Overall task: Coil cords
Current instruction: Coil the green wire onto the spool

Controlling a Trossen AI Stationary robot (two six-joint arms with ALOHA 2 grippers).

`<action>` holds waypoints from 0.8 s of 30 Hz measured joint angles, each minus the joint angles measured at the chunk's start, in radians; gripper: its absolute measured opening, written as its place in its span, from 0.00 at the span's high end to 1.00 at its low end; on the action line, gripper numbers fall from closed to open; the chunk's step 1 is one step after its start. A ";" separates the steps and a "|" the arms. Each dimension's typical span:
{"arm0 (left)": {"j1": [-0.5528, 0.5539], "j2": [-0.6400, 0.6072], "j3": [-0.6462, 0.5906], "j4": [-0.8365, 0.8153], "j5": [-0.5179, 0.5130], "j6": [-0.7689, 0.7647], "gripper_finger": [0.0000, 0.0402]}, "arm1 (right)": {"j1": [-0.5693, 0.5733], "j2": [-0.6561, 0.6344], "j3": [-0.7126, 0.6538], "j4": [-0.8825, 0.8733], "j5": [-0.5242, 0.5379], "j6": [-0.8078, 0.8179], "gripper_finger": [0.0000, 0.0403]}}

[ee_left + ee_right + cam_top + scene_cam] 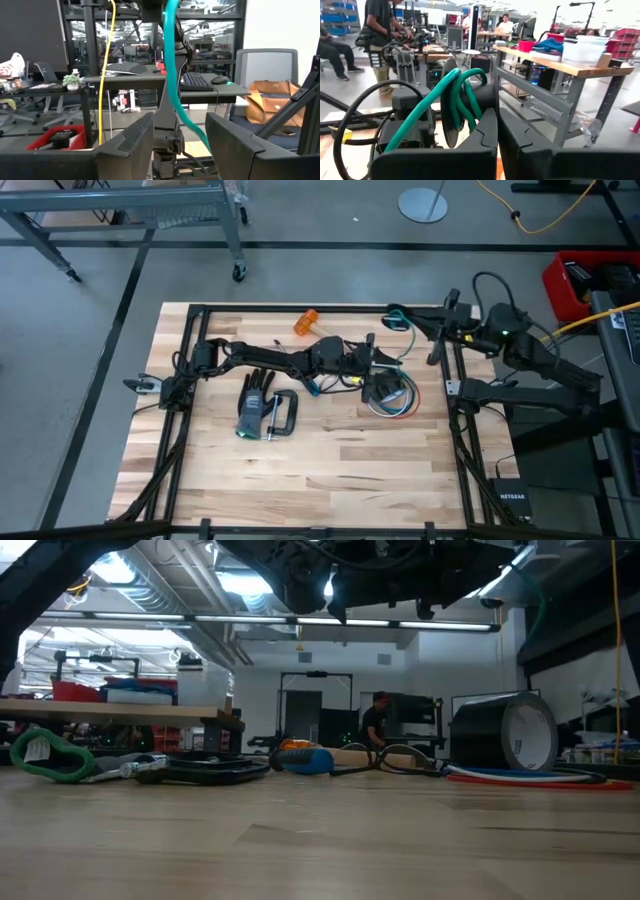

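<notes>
Cords are seen spread over the far half of the wooden table (330, 470). In the high view, taken from the table's middle, the teal-green cord (393, 320) is found at about one o'clock, at the table's far edge, and the bundle of red, white and blue wires (398, 404) is laid at about three o'clock, just beside a roll of black tape (505, 732). In the low view a black clamp (205, 771) is seen lying flat on the wood, next to a green glove cuff with a tag on it.

The left gripper (385, 366) is reached out from nine o'clock across the table, above the wire bundle. Its fingers (127, 145) are partly open and nothing is held between them. In its wrist view the teal-green cord is seen hanging beyond the gap, not touched by either finger.

The right gripper (408, 318) is held at the far edge, at one o'clock, by the teal-green cord. Its fingers (485, 135) are closed together. Loops of the teal-green cord are gathered right beyond the fingertips in its wrist view, but whether the cord is pinched cannot be told.

A dark glove (254, 404) and a clamp (283, 416) are laid at nine o'clock of the middle, and an orange-headed tool (307, 322) at twelve o'clock. People are seen in the room beyond.
</notes>
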 joint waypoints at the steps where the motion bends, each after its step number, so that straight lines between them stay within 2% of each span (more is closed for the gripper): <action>1: 0.000 0.000 0.000 0.000 0.000 0.000 0.58 | 0.000 0.012 0.000 0.008 -0.004 0.000 1.00; 9: -0.001 0.000 0.000 -0.017 0.001 -0.002 0.60 | 0.000 0.047 0.000 0.017 -0.010 0.000 1.00; 12: -0.002 0.000 0.000 -0.038 0.000 -0.002 0.67 | 0.000 0.043 0.000 0.018 -0.010 0.000 1.00; 20: -0.002 0.000 0.000 -0.065 0.000 -0.003 0.97 | 0.000 0.004 0.000 0.015 -0.010 0.000 1.00; 24: -0.002 0.000 0.000 -0.068 -0.009 0.003 0.97 | 0.000 -0.024 0.000 -0.003 -0.010 0.000 1.00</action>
